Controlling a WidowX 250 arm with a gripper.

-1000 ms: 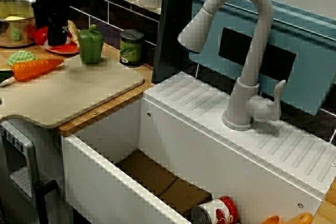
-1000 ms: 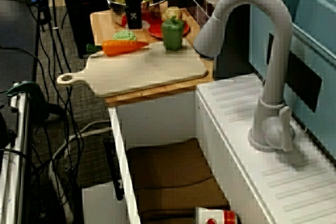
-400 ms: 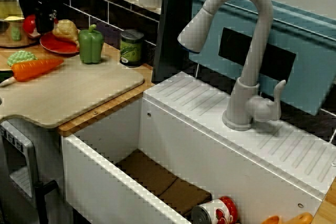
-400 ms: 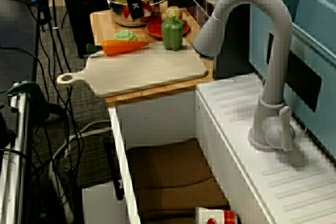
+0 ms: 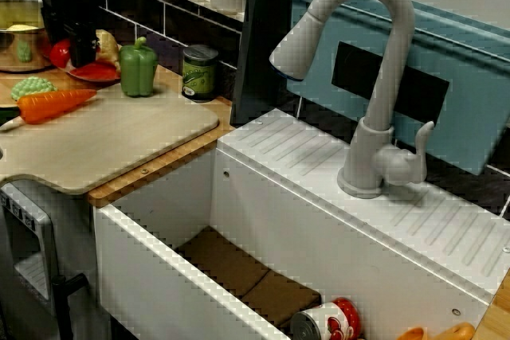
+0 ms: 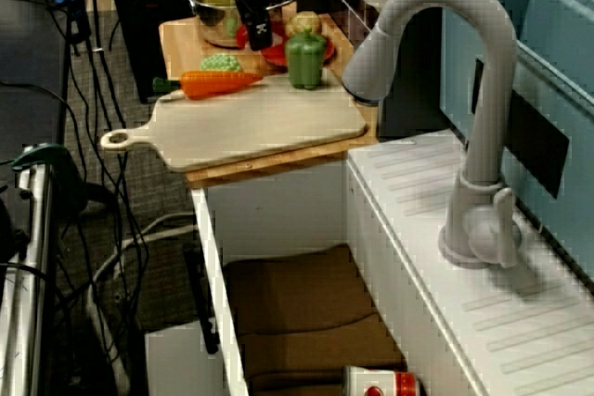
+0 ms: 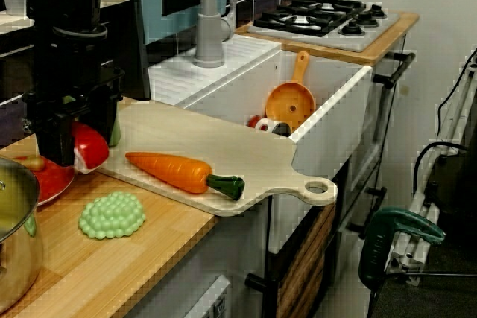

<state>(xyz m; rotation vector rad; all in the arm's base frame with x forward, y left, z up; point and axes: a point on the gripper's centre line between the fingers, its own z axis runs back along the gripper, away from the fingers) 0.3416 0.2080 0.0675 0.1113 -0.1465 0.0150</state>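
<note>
The red vegetable [image 7: 91, 148] sits between the tips of the claw [image 7: 76, 136], which is closed in on it from either side. As far as the view from the bench end shows, the claw has it gripped. The claw comes down from straight above, so the vegetable lies right at its tips, not off to one side.

Beside it is the red plate [image 7: 52, 182]. The vegetable hangs just off the plate's edge on the side facing the front of the bench. I cannot tell whether it touches the plate or sits just clear of it. In the view over the sink, the claw [image 5: 73, 50] stands beside the plate [image 5: 100, 73] with a potato [image 5: 106, 44] just beside it on the far side.

The green pepper [image 5: 138, 65] stands upright near the plate, at the back corner of the board. The carrot [image 7: 168, 169] lies flat on the board, its long axis running along the board's near edge with the stalk end toward the handle. A green bumpy toy [image 7: 112, 215] lies on the bench [image 7: 141, 266] in front of it. The metal pot [image 7: 13, 247] is on the other side of the plate, and a can [image 5: 198, 72] stands further along toward the sink [image 5: 151, 268].
</note>
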